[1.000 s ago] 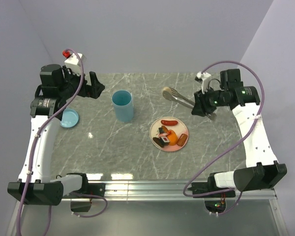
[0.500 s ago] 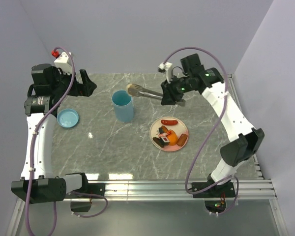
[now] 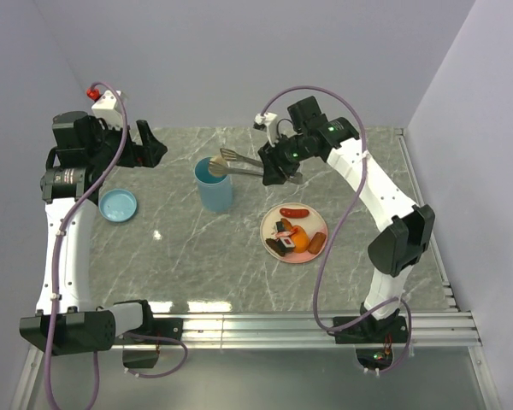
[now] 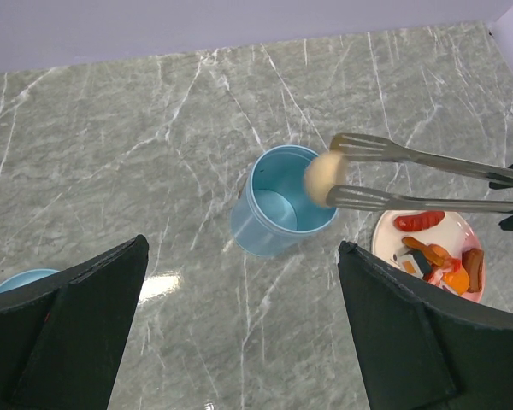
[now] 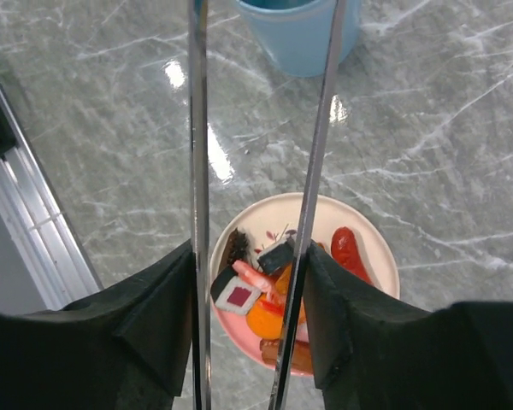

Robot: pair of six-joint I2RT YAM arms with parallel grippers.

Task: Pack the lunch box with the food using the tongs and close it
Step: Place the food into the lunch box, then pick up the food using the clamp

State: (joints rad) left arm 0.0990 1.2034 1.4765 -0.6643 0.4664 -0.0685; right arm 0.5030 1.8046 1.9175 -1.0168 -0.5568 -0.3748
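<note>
Early in packing: right hand [image 3: 274, 167] clamped on the tongs [image 4: 427, 179], whose tips are letting go of the beige round [image 4: 323, 175] over the right rim of the lunch box [image 3: 214, 190], which stands open mid-counter. No piece is visible inside it. The other food [image 3: 296, 236] sits on the pink plate [image 3: 266, 224], near-right of the box. Lid [image 3: 119, 206] lies at left. Left hand [image 3: 154, 149] is spread wide and empty, far left. Left to do, by my estimate: drop this piece, move the rest, close.

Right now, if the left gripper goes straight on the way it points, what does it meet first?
Probably the lunch box, centred ahead of the left gripper in its wrist view; depth is unclear.
</note>
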